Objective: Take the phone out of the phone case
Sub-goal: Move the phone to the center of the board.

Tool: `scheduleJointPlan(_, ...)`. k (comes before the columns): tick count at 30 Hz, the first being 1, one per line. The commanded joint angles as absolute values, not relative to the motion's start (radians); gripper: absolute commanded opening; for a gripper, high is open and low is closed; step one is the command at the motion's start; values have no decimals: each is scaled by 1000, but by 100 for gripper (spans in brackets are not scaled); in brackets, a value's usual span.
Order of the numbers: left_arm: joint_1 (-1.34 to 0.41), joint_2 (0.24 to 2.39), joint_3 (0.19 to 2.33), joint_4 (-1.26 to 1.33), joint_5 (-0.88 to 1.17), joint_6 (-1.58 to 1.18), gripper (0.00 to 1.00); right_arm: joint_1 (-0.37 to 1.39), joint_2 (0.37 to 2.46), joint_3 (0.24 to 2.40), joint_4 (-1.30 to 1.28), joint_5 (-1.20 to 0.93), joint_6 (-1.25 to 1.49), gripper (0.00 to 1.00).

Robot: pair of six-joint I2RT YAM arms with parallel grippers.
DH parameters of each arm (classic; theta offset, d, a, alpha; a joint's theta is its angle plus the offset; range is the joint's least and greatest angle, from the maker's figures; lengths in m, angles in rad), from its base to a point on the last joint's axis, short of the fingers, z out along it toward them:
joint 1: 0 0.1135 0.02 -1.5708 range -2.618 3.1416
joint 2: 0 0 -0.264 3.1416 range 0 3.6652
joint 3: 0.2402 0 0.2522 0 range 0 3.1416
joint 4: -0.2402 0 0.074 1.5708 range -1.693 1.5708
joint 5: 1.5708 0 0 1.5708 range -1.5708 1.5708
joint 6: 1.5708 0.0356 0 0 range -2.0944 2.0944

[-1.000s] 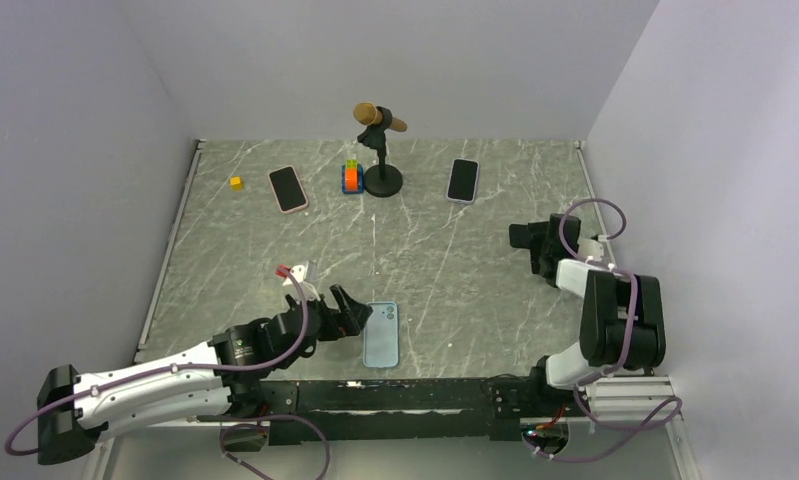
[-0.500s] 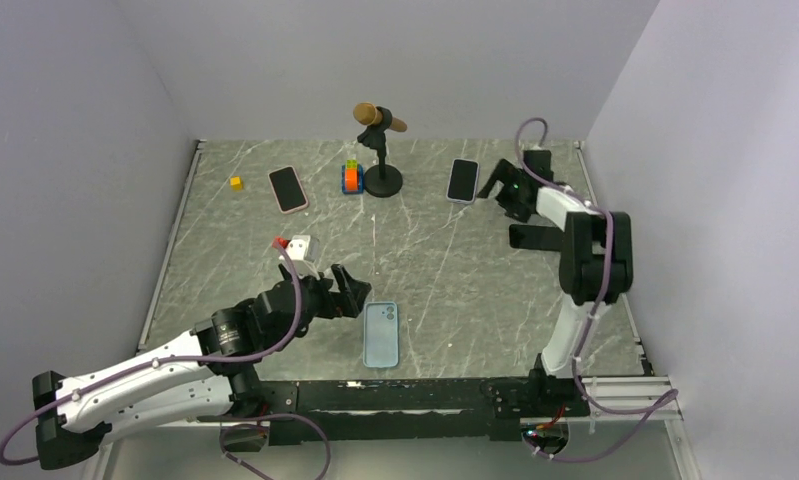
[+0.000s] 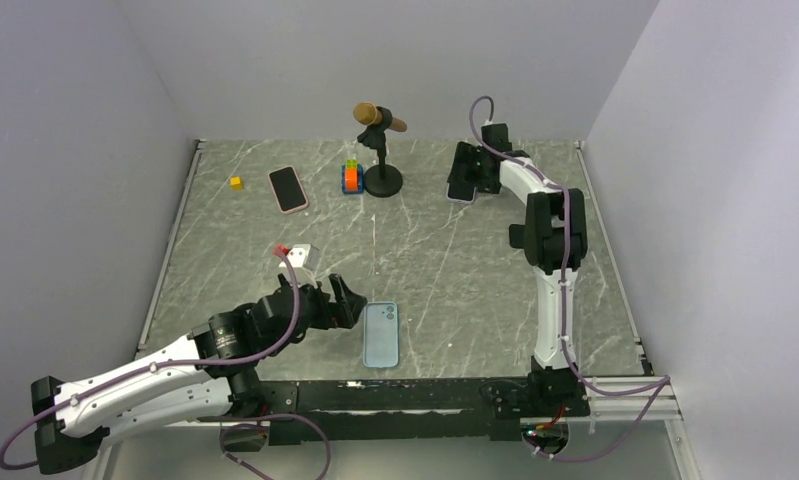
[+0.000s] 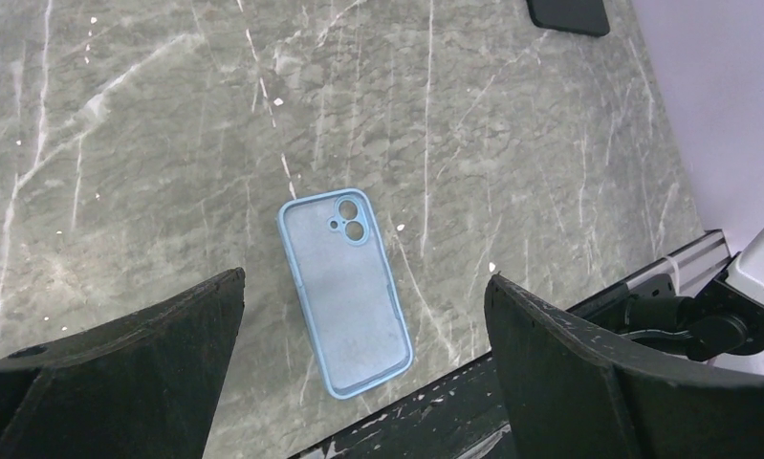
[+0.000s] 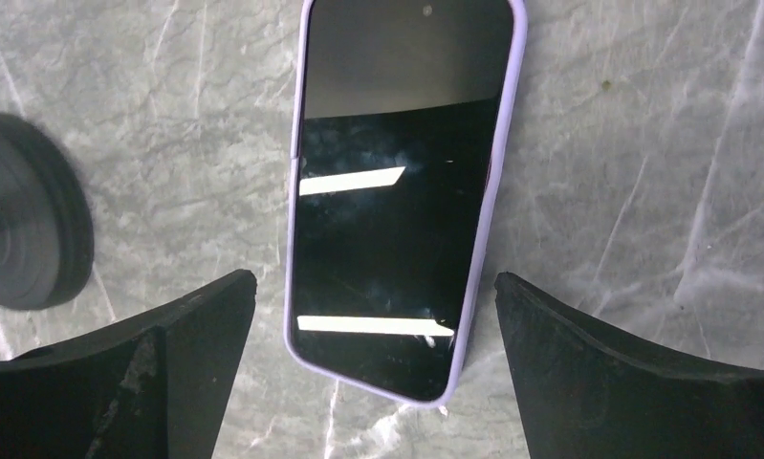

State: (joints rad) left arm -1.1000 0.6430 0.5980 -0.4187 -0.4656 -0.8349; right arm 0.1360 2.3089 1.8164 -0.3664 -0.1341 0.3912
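A black phone in a lilac case lies screen up at the back right of the table, also in the top view. My right gripper is open and hovers over the phone's near end with a finger on each side, not touching it; in the top view the gripper partly hides the phone. A light blue case lies flat near the front edge and looks empty, also in the top view. My left gripper is open above it, just to its left in the top view.
A second phone in a pink case lies at the back left. A microphone on a black stand is at the back centre, its base left of the lilac phone. A small orange toy and a yellow cube sit nearby.
My right arm has swung from the near right of the table out to the back and now sits over the lilac-cased phone. My left gripper has shifted slightly away from the front edge, still open.
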Motion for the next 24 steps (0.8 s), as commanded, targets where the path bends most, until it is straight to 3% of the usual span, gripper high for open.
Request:
scheduleJointPlan(1, -1097, 640, 617, -441, -483, -852, 99, 186, 2388, 1929, -526, 12, 377, 100)
scheduleJointPlan(6, -1095, 661, 614, -428, -483, -866, 99, 261, 2510, 2132, -757, 265, 379, 100)
scheduleJointPlan(10, -1095, 681, 623, -423, -462, -870, 99, 286, 2582, 2246, -886, 332, 390, 99)
scheduleJointPlan(12, -1095, 686, 622, -412, -451, -873, 99, 284, 2588, 2245, -892, 314, 394, 95)
scheduleJointPlan(14, -1095, 690, 622, -405, -444, -874, 99, 285, 2577, 2229, -892, 284, 387, 82)
scheduleJointPlan(16, -1095, 693, 625, -401, -439, -870, 99, 285, 2547, 2184, -884, 256, 380, 56)
scheduleJointPlan(17, -1095, 695, 627, -400, -439, -867, 99, 287, 2518, 2141, -867, 239, 377, 53)
scheduleJointPlan(20, -1095, 701, 630, -394, -443, -857, 99, 289, 2394, 1940, -794, 196, 369, 49)
scheduleJointPlan(24, -1095, 718, 635, -374, -439, -855, 99, 302, 2160, 1569, -645, 121, 357, 51)
